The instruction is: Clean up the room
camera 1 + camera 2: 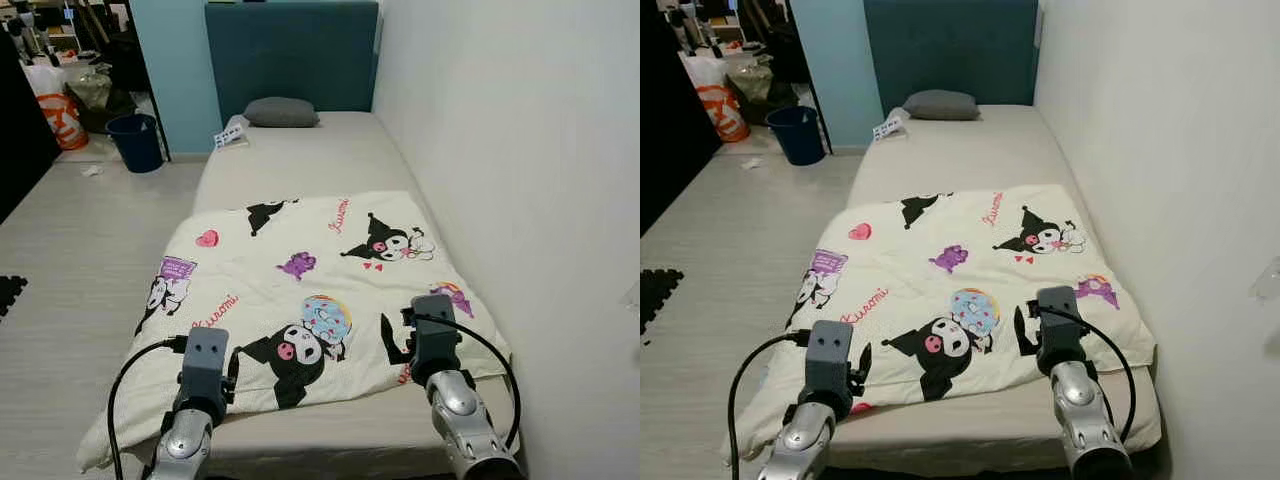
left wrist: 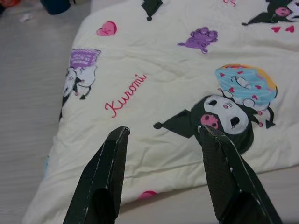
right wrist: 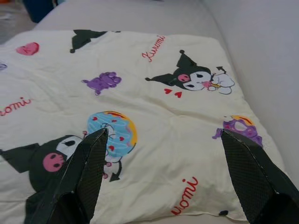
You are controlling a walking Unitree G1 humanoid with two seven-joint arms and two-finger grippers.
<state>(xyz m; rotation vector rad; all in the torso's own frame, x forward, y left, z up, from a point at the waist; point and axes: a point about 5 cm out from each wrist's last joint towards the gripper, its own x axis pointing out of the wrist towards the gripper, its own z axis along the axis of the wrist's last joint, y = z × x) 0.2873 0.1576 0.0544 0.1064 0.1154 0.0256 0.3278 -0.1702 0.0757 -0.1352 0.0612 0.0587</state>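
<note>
A cream blanket (image 1: 300,290) printed with black cartoon figures, hearts and pink lettering lies spread over the near half of the bed (image 1: 300,160). Its near left corner hangs over the bed's side. A grey pillow (image 1: 281,112) rests at the head. My left gripper (image 2: 163,131) is open, hovering well above the blanket's near edge by the black cartoon face. My right gripper (image 3: 164,135) is open wider, over the blanket's near right part beside the blue doughnut print. Neither holds anything. In the left eye view both wrists (image 1: 205,365) (image 1: 433,335) stand over the foot of the bed.
The white wall (image 1: 520,180) runs tight along the bed's right side, with a teal headboard (image 1: 290,50) at the far end. A small card (image 1: 231,137) lies beside the pillow. On the left floor stand a blue bin (image 1: 135,141), an orange-and-white bag (image 1: 60,118), a paper scrap (image 1: 92,171) and a black mat (image 1: 10,292).
</note>
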